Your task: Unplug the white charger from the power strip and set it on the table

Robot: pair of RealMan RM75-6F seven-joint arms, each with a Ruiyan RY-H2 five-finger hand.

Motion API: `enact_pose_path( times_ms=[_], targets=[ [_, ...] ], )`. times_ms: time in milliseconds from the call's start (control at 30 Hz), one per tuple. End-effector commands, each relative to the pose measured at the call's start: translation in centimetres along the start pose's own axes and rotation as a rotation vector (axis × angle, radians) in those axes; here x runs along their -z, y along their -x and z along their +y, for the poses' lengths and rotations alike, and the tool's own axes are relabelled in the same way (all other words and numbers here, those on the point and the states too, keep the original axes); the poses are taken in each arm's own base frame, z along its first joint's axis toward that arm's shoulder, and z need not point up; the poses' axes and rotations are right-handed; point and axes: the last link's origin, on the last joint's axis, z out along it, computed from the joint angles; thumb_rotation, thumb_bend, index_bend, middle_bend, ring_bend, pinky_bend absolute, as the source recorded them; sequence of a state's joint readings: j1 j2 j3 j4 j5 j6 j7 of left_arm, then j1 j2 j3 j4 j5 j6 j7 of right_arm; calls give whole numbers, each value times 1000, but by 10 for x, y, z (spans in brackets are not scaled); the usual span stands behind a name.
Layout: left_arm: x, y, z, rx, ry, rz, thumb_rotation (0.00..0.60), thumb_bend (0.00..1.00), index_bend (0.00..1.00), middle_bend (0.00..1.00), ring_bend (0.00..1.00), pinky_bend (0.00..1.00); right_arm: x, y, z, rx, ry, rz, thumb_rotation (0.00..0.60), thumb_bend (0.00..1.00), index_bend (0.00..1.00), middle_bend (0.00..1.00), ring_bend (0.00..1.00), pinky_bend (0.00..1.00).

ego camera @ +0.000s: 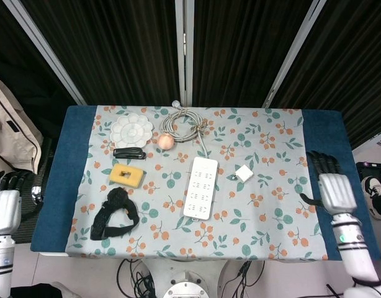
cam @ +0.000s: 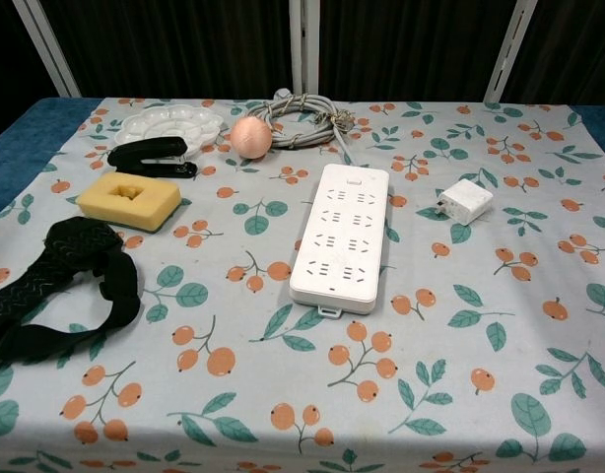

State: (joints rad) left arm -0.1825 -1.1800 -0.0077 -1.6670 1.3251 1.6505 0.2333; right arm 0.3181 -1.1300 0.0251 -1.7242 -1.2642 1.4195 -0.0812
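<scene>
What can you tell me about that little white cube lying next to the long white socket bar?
That is the white charger, a small, smooth, plastic-looking block with rounded edges. Its metal prongs show on the side facing the power strip, so it is unplugged. It lies on the floral tablecloth to the right of the strip, turned at an angle, with a clear gap between them. Nothing but the cloth touches it; neither hand is near.
</scene>
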Motion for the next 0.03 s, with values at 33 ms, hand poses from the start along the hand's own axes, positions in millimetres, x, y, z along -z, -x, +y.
enact_pose_path(
  times_ms=[33],
  targets=[
    [21,-5,2,-24,-10,-11,600,157,256,243,167,113,57,-15,15,-38,32,41,600,75,0,66,0,19]
  ],
)
